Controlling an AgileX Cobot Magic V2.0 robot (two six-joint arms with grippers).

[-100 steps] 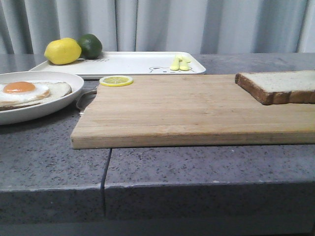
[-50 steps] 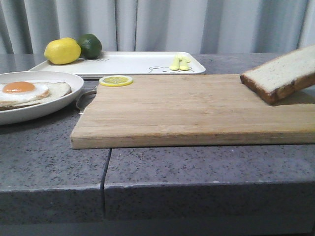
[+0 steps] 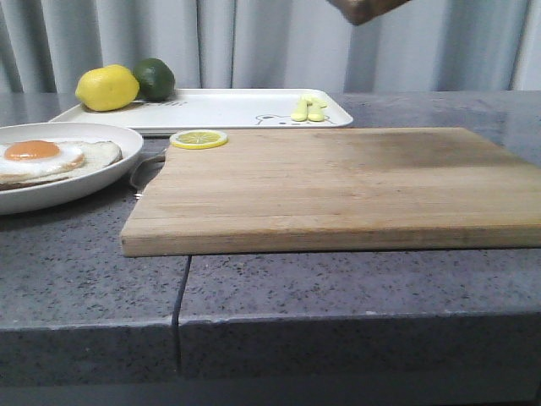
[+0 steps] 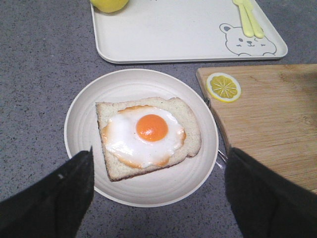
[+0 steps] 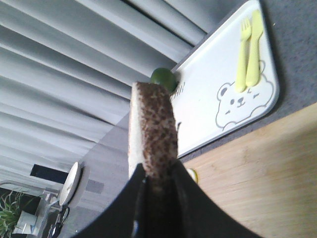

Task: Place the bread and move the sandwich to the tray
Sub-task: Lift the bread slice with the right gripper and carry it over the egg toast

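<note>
My right gripper (image 5: 159,179) is shut on the bread (image 5: 152,126), holding the slice edge-on with its brown crust showing; in the front view only a crust corner (image 3: 363,8) shows at the top edge, high above the cutting board. My left gripper (image 4: 158,171) is open and empty, hovering above the round white plate (image 4: 79,124) with the egg-topped bottom slice (image 4: 148,134). That plate (image 3: 110,173) sits at the left in the front view. The white tray (image 3: 228,108) lies behind it, also in the left wrist view (image 4: 173,34) and the right wrist view (image 5: 208,104).
A wooden cutting board (image 3: 338,186) fills the middle of the grey counter. A lemon slice (image 3: 199,139) lies at its far left corner. A lemon (image 3: 107,87) and a lime (image 3: 155,78) sit on the tray's left end, and a yellow fork and knife (image 3: 308,108) on its right end.
The bread has risen from the right end of the cutting board, tilting first, then going up almost out of the front view. The board's right end is now bare.
</note>
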